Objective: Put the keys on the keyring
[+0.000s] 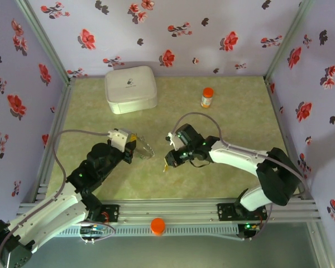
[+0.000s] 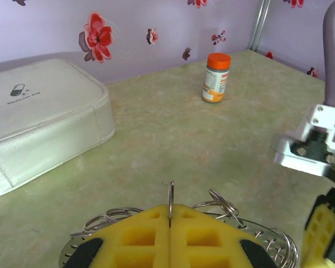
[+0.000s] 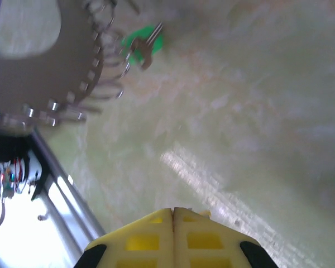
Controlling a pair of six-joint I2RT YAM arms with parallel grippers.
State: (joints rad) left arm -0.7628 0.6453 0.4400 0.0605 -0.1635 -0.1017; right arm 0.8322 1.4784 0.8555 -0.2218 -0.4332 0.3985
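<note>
- left claw (image 2: 170,223) carries the main risk. its yellow pads (image 2: 139,234) are pressed together on nothing more than a thin wire loop (image 2: 171,196) standing up from the keyring (image 3: 44,78). a nudge could, i judge, twist the loop in the pads or pull it free and drop the ring onto the table (image 2: 173,139).
- a second risk is the crowd of small split rings (image 2: 109,218) fringing the band. they overlap one another, and a key pushed at the wrong one, or at a slant, would likely skid off rather than thread.
- right claw (image 3: 173,220) sits near the ring in the overhead view. if it comes closer it could knock the band and swing it, since the ring seems to be held at a single pinch point.
- green key (image 3: 144,40) lies at the fringe of split rings. i cannot tell whether it is threaded on one or only resting against it, and if it is loose a jolt might shift it.
- left claw state: closed tight, pinching the wire loop edge-on between the pads. the keyring's band hangs tilted in the air under the fingers, a little left of the middle of the table and between the two arms.
- right claw state: pads pressed together with no gap. a speck of yellow shows beside the tips, too small to say whether a key is pinched there.
</note>
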